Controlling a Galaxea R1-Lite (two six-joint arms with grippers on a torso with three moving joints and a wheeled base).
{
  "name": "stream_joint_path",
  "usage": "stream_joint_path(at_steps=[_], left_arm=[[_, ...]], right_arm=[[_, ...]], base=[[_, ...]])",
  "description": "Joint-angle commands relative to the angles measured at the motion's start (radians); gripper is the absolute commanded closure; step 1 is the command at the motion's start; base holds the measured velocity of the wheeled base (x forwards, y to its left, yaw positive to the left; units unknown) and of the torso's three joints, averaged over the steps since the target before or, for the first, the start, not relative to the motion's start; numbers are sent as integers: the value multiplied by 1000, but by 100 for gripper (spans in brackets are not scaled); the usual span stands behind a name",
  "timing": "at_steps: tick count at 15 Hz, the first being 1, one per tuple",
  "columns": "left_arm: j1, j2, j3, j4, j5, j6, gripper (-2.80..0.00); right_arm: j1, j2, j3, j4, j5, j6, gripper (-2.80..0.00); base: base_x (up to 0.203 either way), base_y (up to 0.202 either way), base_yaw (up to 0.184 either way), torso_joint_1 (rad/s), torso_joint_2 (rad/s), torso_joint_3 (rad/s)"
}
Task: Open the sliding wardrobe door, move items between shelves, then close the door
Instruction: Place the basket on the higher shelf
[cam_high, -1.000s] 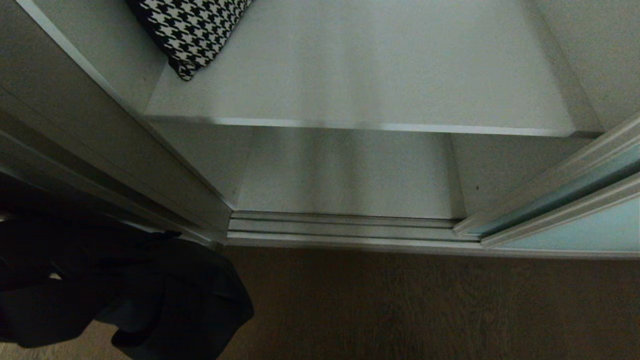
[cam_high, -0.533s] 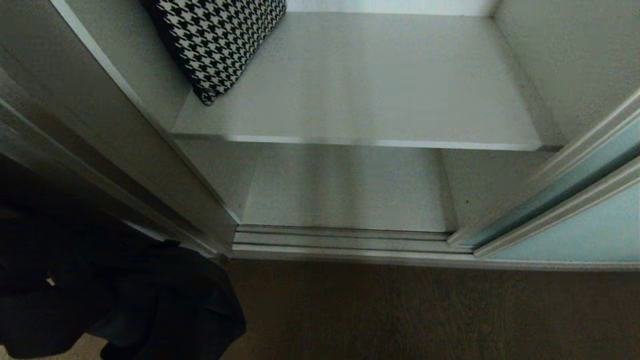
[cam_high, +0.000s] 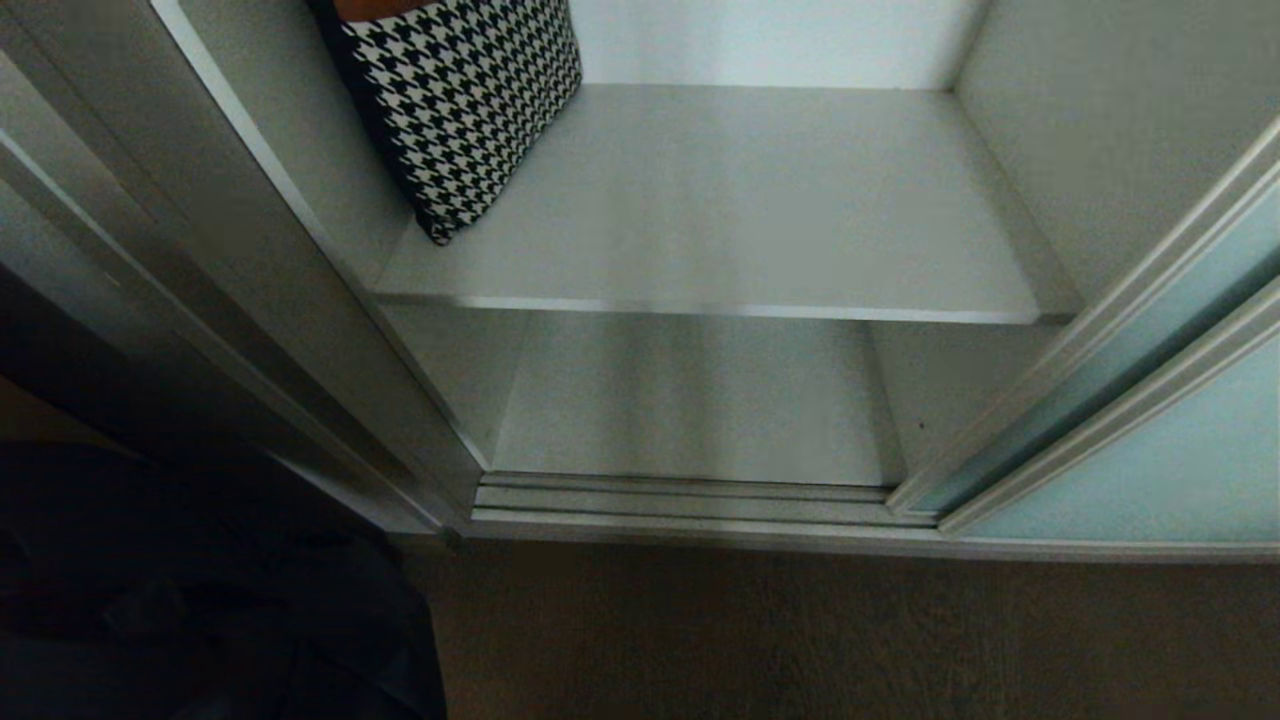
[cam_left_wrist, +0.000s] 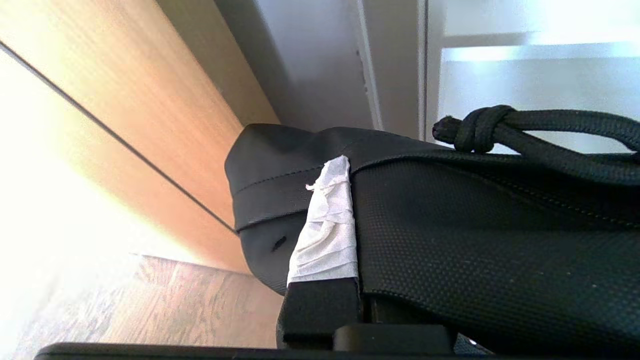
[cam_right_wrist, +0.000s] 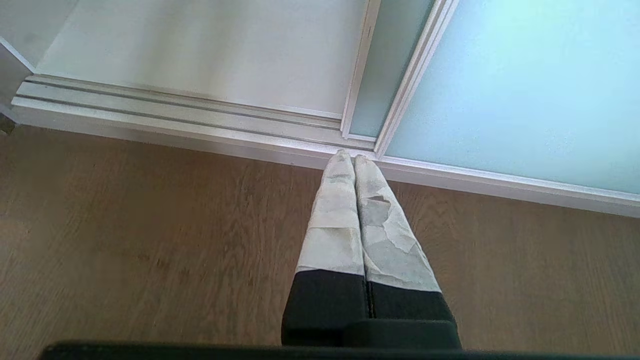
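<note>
Pinching the black bag (cam_left_wrist: 450, 235), the left claw (cam_left_wrist: 325, 225) should lift it clear of the shelf (cam_high: 720, 200) edge before release, right claw (cam_right_wrist: 356, 160) idle, pressed together.

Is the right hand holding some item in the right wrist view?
No, the right hand is shut with nothing between its fingers, above the wooden floor.

Brown wood-grain floor (cam_right_wrist: 150, 240) meets a ribbed silver floor track (cam_high: 690, 500), beside a frosted-glass sliding door (cam_left_wrist: 125, 115).
</note>
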Motion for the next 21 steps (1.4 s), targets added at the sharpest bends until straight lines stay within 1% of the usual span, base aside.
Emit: stream_joint_path(at_steps=[1, 5, 7, 10, 11, 13, 15, 20, 21], left_arm=[[-1, -21, 14, 0, -22, 1, 0], [-3, -88, 29, 13, -28, 0, 0], [-5, -116, -23, 43, -24, -1, 0], [-7, -124, -152, 129, -36, -6, 0], [-7, -116, -175, 145, -43, -13, 0], [-7, -80, -211, 142, -59, -23, 0], [-10, -60, -259, 148, -63, -54, 0], [-17, -30, -287, 144, -135, -61, 0], [-20, -16, -305, 143, -139, -61, 0]], right_arm=[[0, 0, 0, 0, 1, -1, 0], [0, 0, 1, 0, 1, -1, 0], [0, 0, 1, 0, 1, -1, 0], [0, 0, 0, 0, 1, -1, 0], [0, 0, 0, 0, 1, -1, 0], [0, 0, 1, 0, 1, -1, 0], [0, 0, 1, 0, 1, -1, 0], [0, 0, 0, 0, 1, -1, 0], [0, 0, 0, 0, 1, -1, 0]], base=[[0, 0, 0, 0, 0, 0], [0, 0, 0, 0, 0, 0], [0, 0, 0, 0, 0, 0], [0, 0, 0, 0, 0, 0], [0, 0, 0, 0, 0, 0], [0, 0, 0, 0, 0, 0], [0, 0, 0, 0, 0, 0], [0, 0, 0, 0, 0, 0], [0, 0, 0, 0, 0, 0]])
